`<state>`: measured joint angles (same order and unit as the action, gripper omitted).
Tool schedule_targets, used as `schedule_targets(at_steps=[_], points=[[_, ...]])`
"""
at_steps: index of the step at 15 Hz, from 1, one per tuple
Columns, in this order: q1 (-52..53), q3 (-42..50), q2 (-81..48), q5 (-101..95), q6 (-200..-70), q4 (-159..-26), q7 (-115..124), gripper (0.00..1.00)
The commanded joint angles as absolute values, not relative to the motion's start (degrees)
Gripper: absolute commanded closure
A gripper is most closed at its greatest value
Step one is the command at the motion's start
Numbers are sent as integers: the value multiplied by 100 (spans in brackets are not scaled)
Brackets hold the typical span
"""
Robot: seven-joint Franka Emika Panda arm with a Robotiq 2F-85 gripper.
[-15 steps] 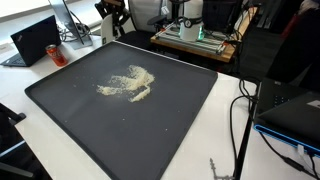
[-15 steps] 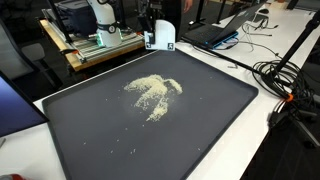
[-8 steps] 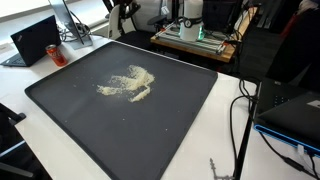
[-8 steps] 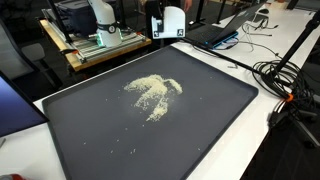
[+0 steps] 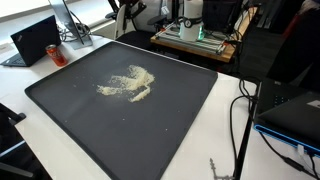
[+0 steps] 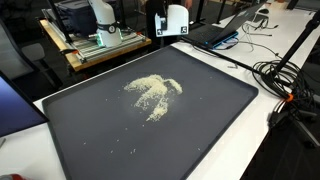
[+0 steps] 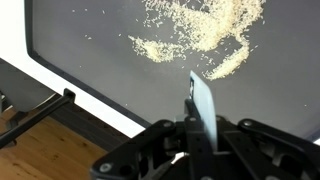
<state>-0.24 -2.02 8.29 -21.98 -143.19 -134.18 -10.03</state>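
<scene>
No brand or label reads clearly; the red mark on the black laptop (image 5: 35, 40) lid at far left is too small to make out.

In the wrist view the end effector (image 7: 200, 128) has its fingers pressed together, pinching a thin flat blade (image 7: 203, 100). The blade is pale grey-blue, stands edge-on and points twd the grains (image 7: 200, 35), w/ its tip apart from them.

The grains are pale yellow-beige, fine and loose. They lie in a ragged patch w/ curved streaks and a few strays, slightly far of the middle of the big dark tray (image 5: 150, 130). The tray sits on the white desk (image 5: 20, 88). In both exterior views the patch is well apart from the tray rims.

In an exterior view the end effector (image 6: 165, 25) hangs at the tray's far edge, above the rim.

Vs. a sec ago, it has drawn back twd the far side and sits higher in both exterior views. The grain patch has the same shape and spot, and the tray and laptop are unmoved. The pinch on the blade is unchanged.
</scene>
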Motion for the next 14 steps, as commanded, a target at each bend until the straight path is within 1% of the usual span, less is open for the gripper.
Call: schedule_targets(at_steps=[1, 5, 14], points=[[54, -446, 835, -2778, -14262, -13500, -564, 99], [222, -848, 711, -3466, -14134, -13523, -25, 99], [991, -1379, 80, -3638, -13716, -13394, -25, 99]])
